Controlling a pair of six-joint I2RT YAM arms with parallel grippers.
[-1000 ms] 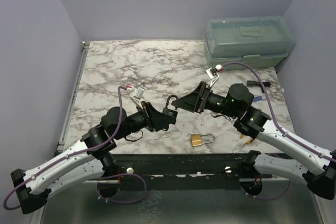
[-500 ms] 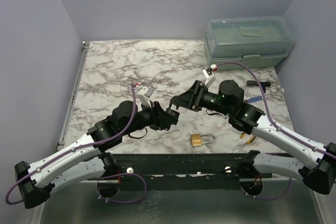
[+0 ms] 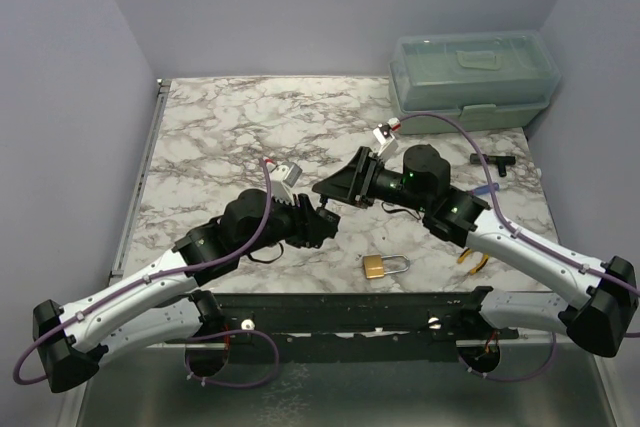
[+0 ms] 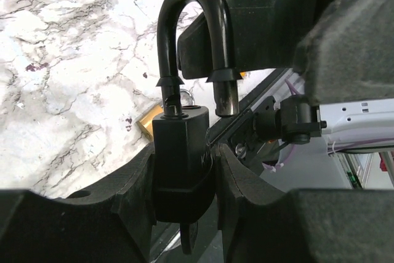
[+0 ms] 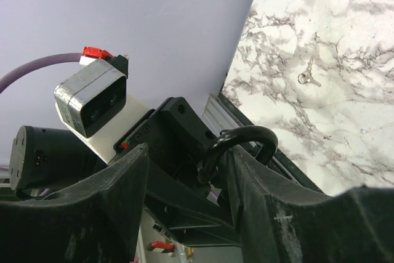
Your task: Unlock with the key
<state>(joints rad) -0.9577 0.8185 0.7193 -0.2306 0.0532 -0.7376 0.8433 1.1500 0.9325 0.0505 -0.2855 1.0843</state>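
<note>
Gripping the black padlock [image 4: 183,164] by its body, the left hand [image 3: 316,219] is closed on it from both sides and holds it above the table [image 3: 230,117], a little left of the middle and toward the near edge. In the left wrist view the padlock stands upright between the fingers [image 4: 117,207], shackle [image 4: 191,4] uppermost. One leg of the shackle runs down into the body. The other leg ends free, just beside the top of the body and not seated in it. A thin dark piece sticks out below the body; whether it is a key cannot be told.

From the right, the right hand [image 3: 325,190] meets the padlock. Its fingers [image 5: 117,207] stand apart, and in the right wrist view the curved shackle lies between them near the tips, clear of the left-side finger and passing partly behind the other. It is open rather than clamped.

A small silvery key [image 5: 306,78] lies flat on the marble, well apart from both hands. A brass padlock [image 3: 376,267] lies on its side near the near edge, to the right of the held one. A pale green lidded box [image 3: 472,77] sits at the far right corner.
</note>
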